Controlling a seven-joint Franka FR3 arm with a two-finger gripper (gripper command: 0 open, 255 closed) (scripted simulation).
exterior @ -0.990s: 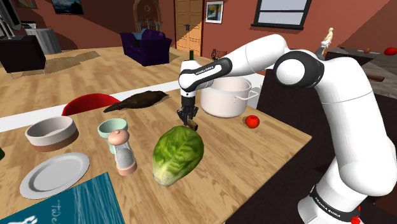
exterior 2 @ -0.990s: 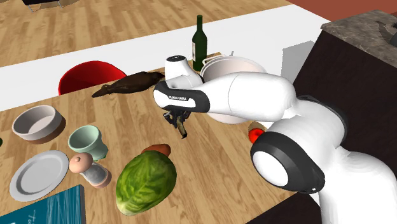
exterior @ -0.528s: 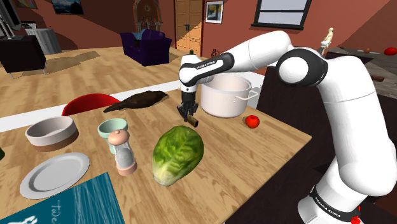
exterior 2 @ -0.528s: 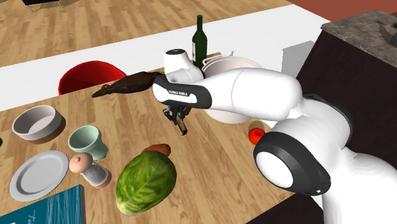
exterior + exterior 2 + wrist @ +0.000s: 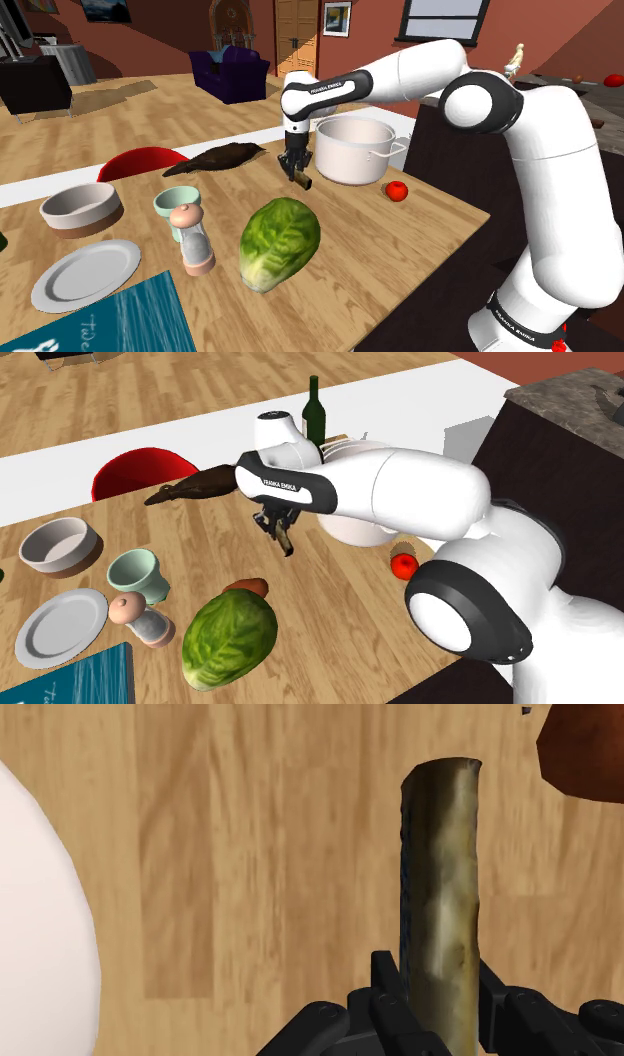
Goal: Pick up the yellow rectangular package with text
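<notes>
Claw (image 5: 298,176) is clenched on the one yellow-brown package (image 5: 443,884), which I see hanging from the fingers over the wooden table (image 5: 400,240), just beside the single white pot (image 5: 352,150). I count one lettuce (image 5: 279,242), one tomato (image 5: 397,190), one plate (image 5: 84,274), one green cup (image 5: 176,207), one grey bowl (image 5: 80,208) and one wine bottle (image 5: 313,412).

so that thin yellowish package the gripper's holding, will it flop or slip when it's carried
Probably stiff: the package juts straight out of the gripper with no visible droop. Likely light, since it looks thin and narrow. It is clasped near one end only, so it might pivot or slip in the grip on a quick swing.
</notes>
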